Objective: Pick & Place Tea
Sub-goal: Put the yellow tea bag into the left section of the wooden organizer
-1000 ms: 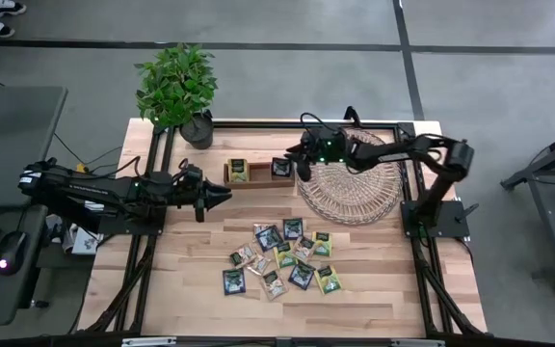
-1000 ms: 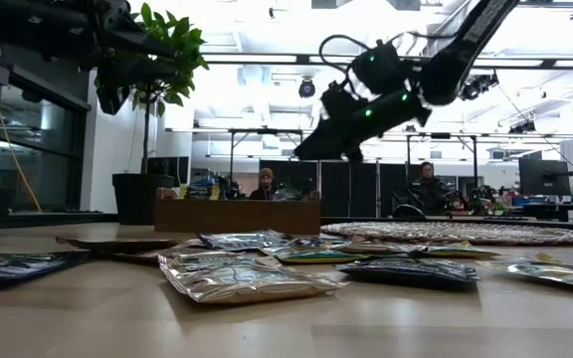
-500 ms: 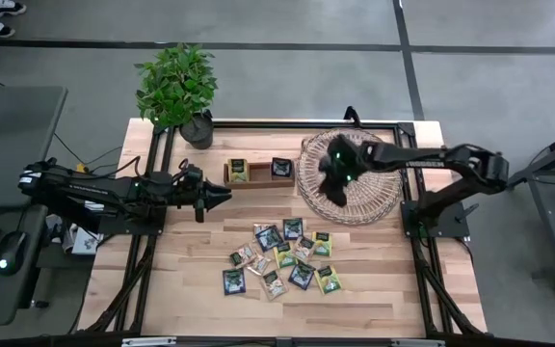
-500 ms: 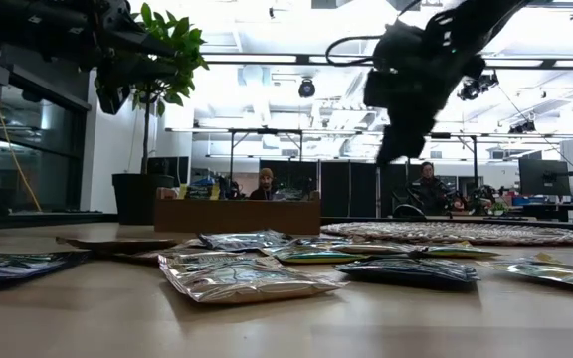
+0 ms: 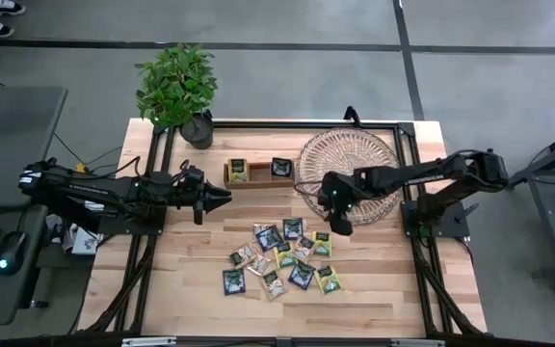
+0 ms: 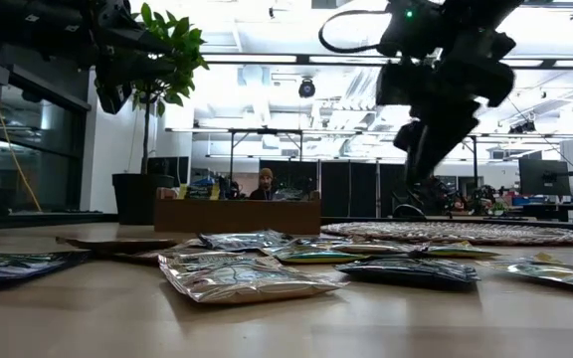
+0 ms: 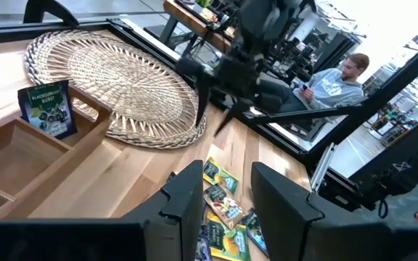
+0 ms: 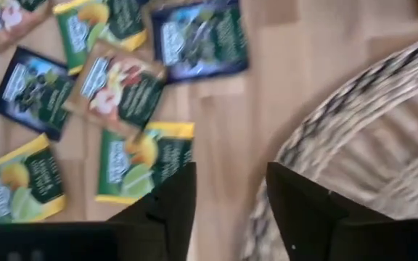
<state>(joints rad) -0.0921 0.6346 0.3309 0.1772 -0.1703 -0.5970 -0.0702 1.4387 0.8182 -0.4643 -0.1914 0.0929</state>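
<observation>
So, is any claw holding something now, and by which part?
Nothing is held. The right claw is open and empty above the table edge of the round wicker tray; the left claw is also empty.

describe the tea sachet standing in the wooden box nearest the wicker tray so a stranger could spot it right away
Start at the round woven wicker tray at the far side of the table. Just beside it lies the narrow wooden compartment box, between the tray and the potted plant. The dark navy tea sachet stands in the end nearest the tray; its neighbour in the box is yellow-green.
</observation>
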